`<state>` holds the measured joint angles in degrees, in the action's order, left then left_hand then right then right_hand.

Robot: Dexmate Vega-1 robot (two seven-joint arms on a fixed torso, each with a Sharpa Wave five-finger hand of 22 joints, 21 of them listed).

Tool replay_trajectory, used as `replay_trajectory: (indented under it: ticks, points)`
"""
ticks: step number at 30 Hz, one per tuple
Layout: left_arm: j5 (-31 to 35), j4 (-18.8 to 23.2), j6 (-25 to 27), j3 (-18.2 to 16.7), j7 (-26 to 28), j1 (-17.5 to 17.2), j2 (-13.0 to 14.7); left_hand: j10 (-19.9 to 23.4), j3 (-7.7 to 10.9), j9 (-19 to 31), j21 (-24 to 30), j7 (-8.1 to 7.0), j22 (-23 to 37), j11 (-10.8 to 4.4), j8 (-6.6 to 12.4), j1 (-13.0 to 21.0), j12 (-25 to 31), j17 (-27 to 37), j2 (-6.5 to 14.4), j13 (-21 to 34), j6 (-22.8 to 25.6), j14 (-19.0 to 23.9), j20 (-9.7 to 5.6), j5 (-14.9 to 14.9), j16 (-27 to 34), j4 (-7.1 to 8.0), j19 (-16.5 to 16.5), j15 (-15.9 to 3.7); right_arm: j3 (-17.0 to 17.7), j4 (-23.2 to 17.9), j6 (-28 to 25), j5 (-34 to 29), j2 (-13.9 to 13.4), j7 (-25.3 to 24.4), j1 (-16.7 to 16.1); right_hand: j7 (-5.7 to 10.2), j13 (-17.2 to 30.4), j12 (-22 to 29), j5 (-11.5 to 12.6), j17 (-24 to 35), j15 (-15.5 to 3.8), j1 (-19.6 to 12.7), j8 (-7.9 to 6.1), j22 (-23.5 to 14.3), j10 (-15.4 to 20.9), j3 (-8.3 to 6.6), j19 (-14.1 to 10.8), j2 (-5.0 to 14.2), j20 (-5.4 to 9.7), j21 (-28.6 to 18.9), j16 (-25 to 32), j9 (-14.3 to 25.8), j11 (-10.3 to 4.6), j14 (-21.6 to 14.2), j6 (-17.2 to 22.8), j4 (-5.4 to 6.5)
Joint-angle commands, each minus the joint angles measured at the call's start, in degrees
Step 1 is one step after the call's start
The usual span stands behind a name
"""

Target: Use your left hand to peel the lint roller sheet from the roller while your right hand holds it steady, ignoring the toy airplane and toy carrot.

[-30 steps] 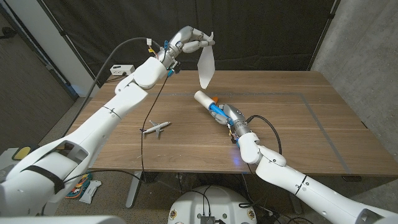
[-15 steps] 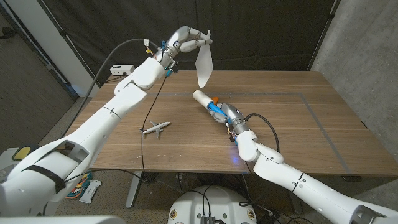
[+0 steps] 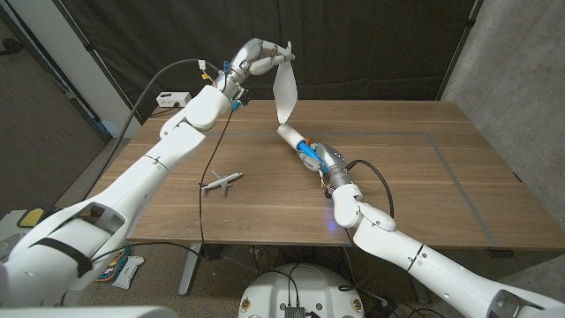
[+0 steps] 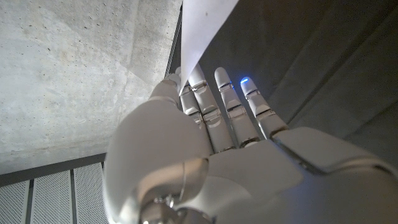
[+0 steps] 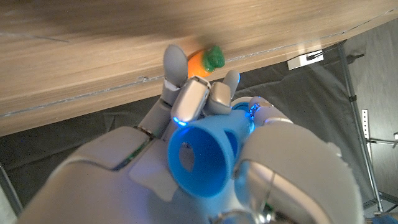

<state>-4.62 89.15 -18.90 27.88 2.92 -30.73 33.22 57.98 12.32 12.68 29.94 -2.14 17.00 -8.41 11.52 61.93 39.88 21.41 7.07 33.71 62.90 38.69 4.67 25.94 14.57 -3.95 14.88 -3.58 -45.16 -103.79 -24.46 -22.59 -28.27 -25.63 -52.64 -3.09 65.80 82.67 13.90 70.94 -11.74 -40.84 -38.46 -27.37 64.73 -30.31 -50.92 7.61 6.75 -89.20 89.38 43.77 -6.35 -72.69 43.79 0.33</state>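
Left hand point(image 3: 256, 58) is pinching the top of the thin, floppy, sticky sheet point(image 3: 284, 93), which is hanging below it toward the lint roller point(image 3: 300, 146). Right hand point(image 3: 327, 164) is gripping the roller's stiff blue handle point(image 5: 202, 160), probably the best hold.

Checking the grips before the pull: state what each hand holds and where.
Left hand pinches the sheet by its top end; right hand grips the lint roller by its blue handle.

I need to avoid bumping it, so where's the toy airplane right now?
In the head view the toy airplane lies on the table's left part, beside a black cable, well left of the lint roller.
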Motion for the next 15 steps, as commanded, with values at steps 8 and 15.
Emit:
replay_trajectory:
  ticks: [8, 15]
  points:
    - [-2.48, 3.61, 4.64, -3.58, 6.44, -7.9, 0.49, -1.75, 0.23, 0.25, 0.46, 0.52, 0.01, -1.78, 0.33, 0.37, 0.26, 0.26, 0.82, 0.38, -0.45, 0.5, 0.69, -0.37, -0.36, 0.53, 0.1, -9.25, 1.79, -0.61, -12.71, -3.11, 6.91, -15.63, -2.94, -1.83, 5.27, 7.37, -0.37, 0.22, -0.34, 2.11, -0.67, 0.49, 0.76, -7.64, -0.81, 3.01, 3.35, -0.05, 0.39, -0.23, -0.43, -0.4, 1.56, 6.7]
    - [-3.9, 6.0, 8.52, -5.06, 9.34, -11.02, 0.99, -1.67, 0.2, 0.21, 0.58, 0.61, -0.07, -1.75, 0.38, 0.49, 0.25, 0.22, 0.85, 0.21, -0.46, 0.91, 0.77, -0.59, -0.44, 0.56, 0.13, -9.25, 1.95, -0.4, -14.33, -2.93, 8.01, -18.45, -2.94, -1.96, 5.26, 7.34, -0.5, 0.21, -0.34, 1.99, -0.81, 0.79, 1.04, -7.85, -1.16, 3.02, 3.47, -0.1, 0.39, -0.54, -0.4, -0.68, 1.69, 6.51]
